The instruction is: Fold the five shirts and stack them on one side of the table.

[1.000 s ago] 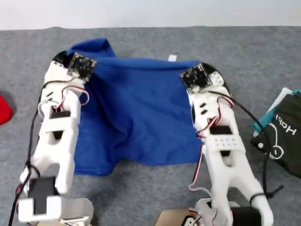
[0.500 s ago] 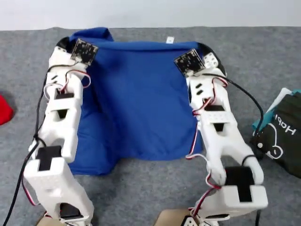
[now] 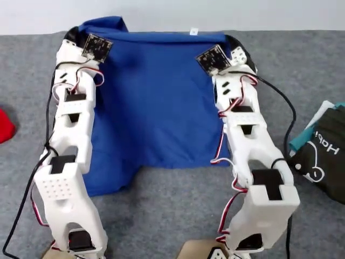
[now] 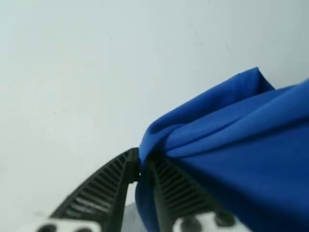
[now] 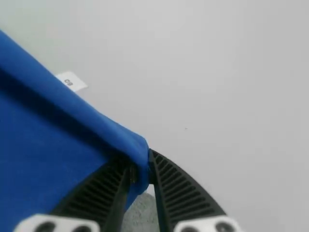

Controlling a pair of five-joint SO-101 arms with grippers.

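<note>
A blue shirt (image 3: 153, 102) is stretched between both arms at the far side of the grey table, its near part lying on the table. My left gripper (image 4: 141, 166) is shut on the blue shirt's (image 4: 241, 140) far left corner, which bunches above the fingers. My right gripper (image 5: 140, 169) is shut on the blue shirt's (image 5: 43, 145) far right corner, near a small white tag (image 5: 71, 81). In the high view the left gripper (image 3: 73, 36) and right gripper (image 3: 233, 44) are both extended to the table's far edge, by the white wall.
A dark folded shirt (image 3: 323, 156) with white print, with a teal one under it, lies at the right edge. A red shirt (image 3: 5, 125) peeks in at the left edge. The near middle of the grey table (image 3: 178, 210) is bare.
Both arms have stretched farther toward the wall, carrying the shirt's far edge with them. The shirt is now pulled longer and flatter.
</note>
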